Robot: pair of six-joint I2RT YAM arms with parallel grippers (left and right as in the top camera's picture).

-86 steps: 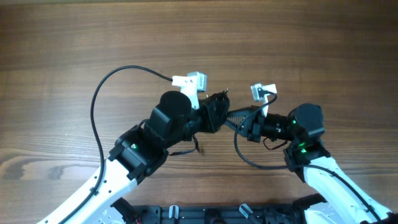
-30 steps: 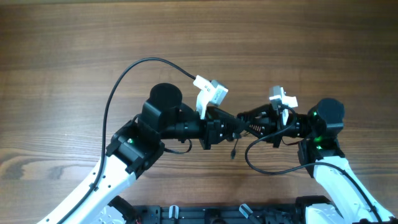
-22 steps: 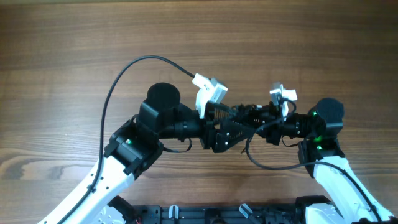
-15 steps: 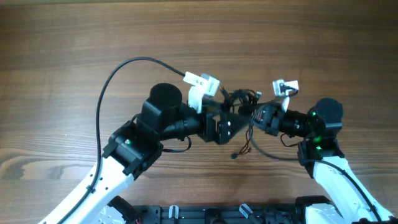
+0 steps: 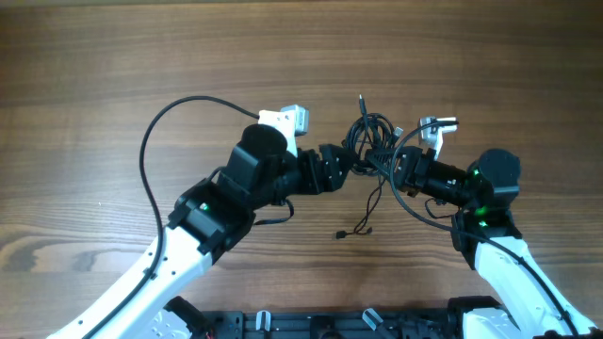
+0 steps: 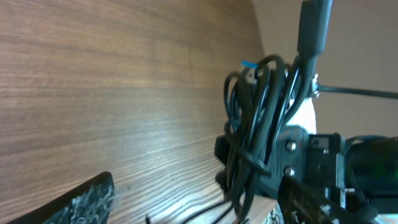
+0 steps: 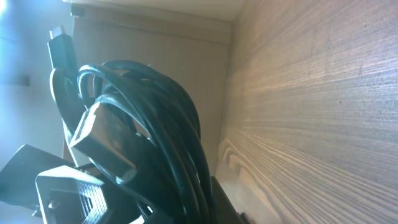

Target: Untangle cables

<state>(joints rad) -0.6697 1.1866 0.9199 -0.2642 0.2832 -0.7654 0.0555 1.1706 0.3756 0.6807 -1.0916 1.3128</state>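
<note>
The cables (image 5: 369, 141) are a bunch of thin black cords hanging as a clump between the two grippers, above the wooden table (image 5: 113, 56). My right gripper (image 5: 394, 168) is shut on the clump from the right. One plug end (image 5: 360, 97) sticks up and a thin strand with a small plug (image 5: 341, 234) trails down toward the table. My left gripper (image 5: 341, 168) sits just left of the clump, open. In the left wrist view its fingers (image 6: 81, 199) stand wide apart, with the cables (image 6: 258, 130) beyond them. The right wrist view shows the cables (image 7: 161, 137) on its left side.
A thick black arm cable (image 5: 151, 160) arcs over the table to the left wrist camera. Another dark loop (image 5: 419, 209) curves below the right gripper. The arm bases (image 5: 311, 325) line the near edge.
My left gripper has opened. The right gripper kept its hold, and the stretched cords have gathered into a clump farther up the table.
</note>
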